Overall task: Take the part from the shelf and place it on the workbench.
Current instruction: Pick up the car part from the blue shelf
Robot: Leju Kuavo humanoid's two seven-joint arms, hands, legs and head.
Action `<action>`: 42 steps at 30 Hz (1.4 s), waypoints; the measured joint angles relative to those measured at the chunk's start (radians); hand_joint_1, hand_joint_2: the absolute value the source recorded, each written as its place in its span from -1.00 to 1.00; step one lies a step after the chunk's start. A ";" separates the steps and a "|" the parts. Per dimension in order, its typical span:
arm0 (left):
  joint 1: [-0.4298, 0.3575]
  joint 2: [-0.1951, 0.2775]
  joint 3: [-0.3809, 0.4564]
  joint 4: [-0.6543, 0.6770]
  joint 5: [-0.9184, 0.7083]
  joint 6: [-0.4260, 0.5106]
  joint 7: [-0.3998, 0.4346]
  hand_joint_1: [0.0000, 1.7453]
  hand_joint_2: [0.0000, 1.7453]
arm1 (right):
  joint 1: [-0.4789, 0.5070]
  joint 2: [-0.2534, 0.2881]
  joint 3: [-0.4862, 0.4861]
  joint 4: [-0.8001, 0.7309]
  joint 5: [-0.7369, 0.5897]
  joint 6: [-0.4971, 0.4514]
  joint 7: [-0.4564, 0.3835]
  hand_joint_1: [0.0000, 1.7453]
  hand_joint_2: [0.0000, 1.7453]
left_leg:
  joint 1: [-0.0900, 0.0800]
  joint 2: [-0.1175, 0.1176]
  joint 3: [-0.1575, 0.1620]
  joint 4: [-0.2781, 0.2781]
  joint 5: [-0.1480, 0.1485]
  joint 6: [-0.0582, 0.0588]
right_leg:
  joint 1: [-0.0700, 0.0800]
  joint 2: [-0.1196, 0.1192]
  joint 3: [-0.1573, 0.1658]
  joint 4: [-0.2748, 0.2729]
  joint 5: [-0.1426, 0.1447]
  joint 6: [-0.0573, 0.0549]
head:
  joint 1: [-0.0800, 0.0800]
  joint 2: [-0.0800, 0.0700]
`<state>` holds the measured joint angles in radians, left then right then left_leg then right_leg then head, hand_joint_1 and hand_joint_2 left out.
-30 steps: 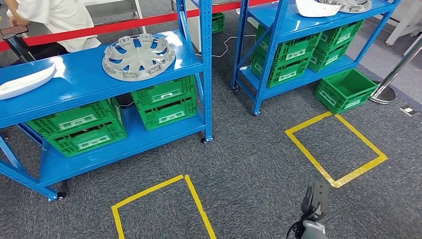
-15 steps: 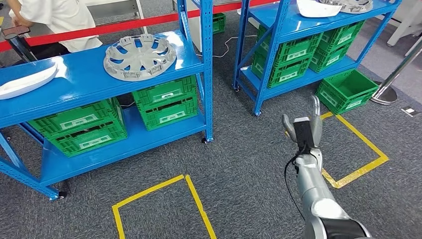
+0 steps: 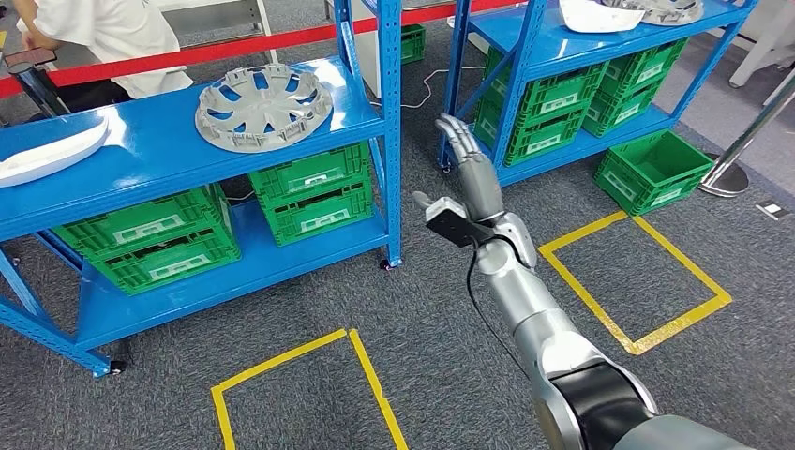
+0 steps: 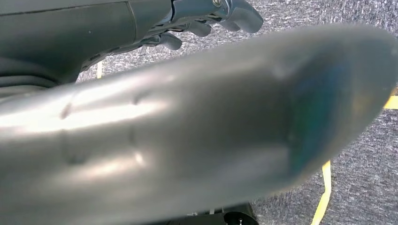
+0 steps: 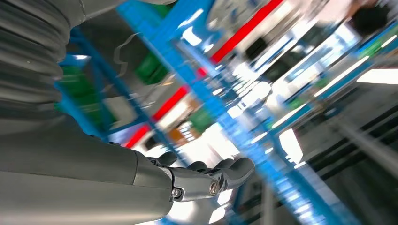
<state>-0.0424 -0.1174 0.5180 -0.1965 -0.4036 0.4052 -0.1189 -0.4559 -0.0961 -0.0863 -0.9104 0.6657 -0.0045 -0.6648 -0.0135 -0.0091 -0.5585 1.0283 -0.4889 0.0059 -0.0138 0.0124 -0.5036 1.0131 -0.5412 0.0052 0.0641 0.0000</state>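
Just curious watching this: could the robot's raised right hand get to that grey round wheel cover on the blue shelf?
Probably yes: the right hand is open, and the grey round wheel cover lies uncovered on the shelf top, though a blue upright post stands between them.

Green crates (image 3: 309,192) stacked low, yellow tape squares (image 3: 637,281) on grey carpet (image 3: 450,319), red barrier tape (image 3: 216,49) behind, seated person (image 3: 103,37) beyond.

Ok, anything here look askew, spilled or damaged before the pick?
Nothing stands out. The grey wheel cover lies flat on the blue shelf, the green crates sit stacked squarely beneath it, and the right hand is raised with nothing in its fingers.
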 joint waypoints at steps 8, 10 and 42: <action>0.001 0.000 0.009 0.000 -0.014 -0.007 -0.006 -1.00 -1.00 | -0.038 0.028 0.129 0.046 0.016 0.004 -0.030 -1.00 0.50 | 0.000 -0.003 -0.001 0.000 0.000 0.000 | 0.000 -0.003 0.000 0.000 0.000 0.000 | 0.000 0.000; 0.001 0.000 0.010 0.000 -0.016 -0.007 -0.008 -1.00 -1.00 | -0.039 0.031 0.140 0.052 0.014 0.004 -0.033 -1.00 -0.50 | 0.000 -0.004 -0.001 0.000 0.000 0.000 | 0.000 -0.003 0.000 0.000 0.000 0.000 | 0.000 0.000; 0.006 0.001 0.035 0.001 -0.037 0.087 -0.086 -1.00 -1.00 | 0.070 0.004 0.150 -0.042 -0.073 0.000 -0.034 -1.00 -1.00 | 0.012 -0.004 0.022 0.010 -0.030 -0.017 | -0.005 -0.010 -0.099 0.030 0.054 -0.001 | 0.005 0.000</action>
<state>-0.0361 -0.1161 0.5528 -0.1959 -0.4401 0.4920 -0.2049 -0.3863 -0.0924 0.0640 -0.9525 0.5929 -0.0041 -0.6987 -0.0012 -0.0126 -0.5360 1.0385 -0.5191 -0.0109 -0.0193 0.0026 -0.6027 1.0429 -0.4871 0.0044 0.0693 0.0000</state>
